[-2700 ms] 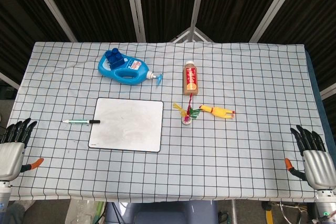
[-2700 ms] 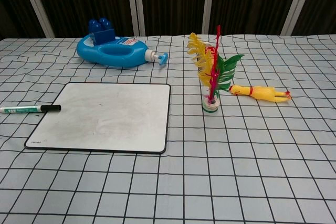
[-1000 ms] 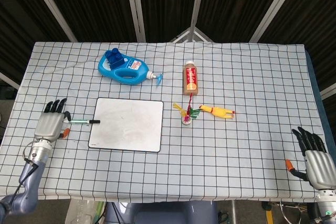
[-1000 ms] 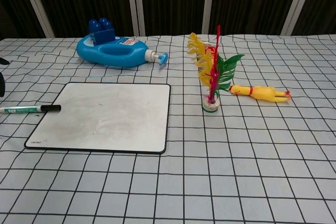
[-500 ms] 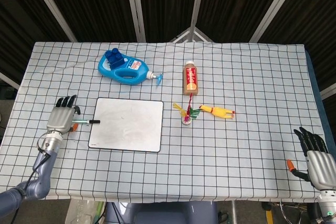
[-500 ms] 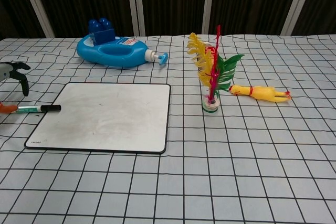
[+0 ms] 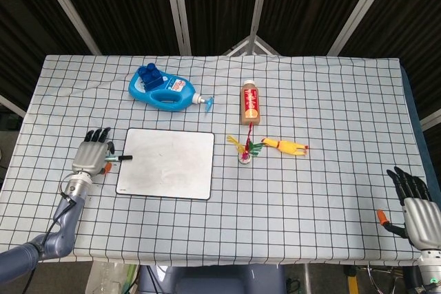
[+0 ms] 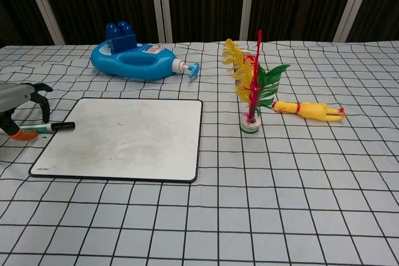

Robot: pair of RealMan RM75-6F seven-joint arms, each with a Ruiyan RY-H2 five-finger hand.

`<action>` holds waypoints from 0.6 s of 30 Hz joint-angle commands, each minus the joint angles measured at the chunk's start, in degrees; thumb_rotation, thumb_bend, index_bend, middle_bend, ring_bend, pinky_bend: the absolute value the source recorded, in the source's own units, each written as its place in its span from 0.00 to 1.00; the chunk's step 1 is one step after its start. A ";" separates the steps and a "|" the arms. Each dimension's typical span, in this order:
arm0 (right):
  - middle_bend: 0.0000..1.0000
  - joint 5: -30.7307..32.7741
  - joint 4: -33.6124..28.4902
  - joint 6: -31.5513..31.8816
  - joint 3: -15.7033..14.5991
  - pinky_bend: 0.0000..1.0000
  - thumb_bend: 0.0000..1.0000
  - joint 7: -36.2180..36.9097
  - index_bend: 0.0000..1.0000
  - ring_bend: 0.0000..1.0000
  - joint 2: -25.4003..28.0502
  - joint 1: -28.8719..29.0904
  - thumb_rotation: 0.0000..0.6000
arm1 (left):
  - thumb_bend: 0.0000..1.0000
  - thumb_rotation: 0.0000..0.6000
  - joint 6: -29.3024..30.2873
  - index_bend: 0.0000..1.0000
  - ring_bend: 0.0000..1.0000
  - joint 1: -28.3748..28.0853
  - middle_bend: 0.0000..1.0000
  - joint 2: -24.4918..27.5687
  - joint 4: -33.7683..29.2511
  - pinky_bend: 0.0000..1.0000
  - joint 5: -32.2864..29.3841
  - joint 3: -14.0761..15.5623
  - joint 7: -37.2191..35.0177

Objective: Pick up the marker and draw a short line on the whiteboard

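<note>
The whiteboard point(image 7: 165, 163) point(image 8: 121, 138) lies flat at the left of the checked table. A green marker point(image 7: 117, 159) point(image 8: 53, 127) with a black cap lies just off its left edge, cap toward the board. My left hand point(image 7: 91, 153) point(image 8: 19, 107) is down at the marker's rear end. Its fingers arch above the barrel with a gap showing, and the orange thumb tip sits beside the barrel. The marker's tail is hidden under that hand. My right hand point(image 7: 417, 208) hovers at the table's front right corner, fingers spread, holding nothing.
A blue detergent bottle point(image 7: 162, 89) point(image 8: 134, 60) lies behind the whiteboard. A brown bottle point(image 7: 249, 102) lies at mid table. In front of it stand a feathered shuttlecock toy point(image 7: 244, 151) point(image 8: 250, 91) and a yellow rubber chicken point(image 7: 286, 147) point(image 8: 308, 110).
My left hand has come from the front left table edge forward and right onto the marker's tail. The marker's cap end has shifted slightly. The right hand barely moved.
</note>
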 commanded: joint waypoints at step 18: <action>0.00 -0.07 -0.10 0.28 0.02 0.00 0.35 0.19 0.00 0.00 -0.12 -0.27 1.00 | 0.58 1.00 1.37 0.58 0.00 -0.18 0.05 -0.39 0.13 0.00 -0.39 0.93 -1.61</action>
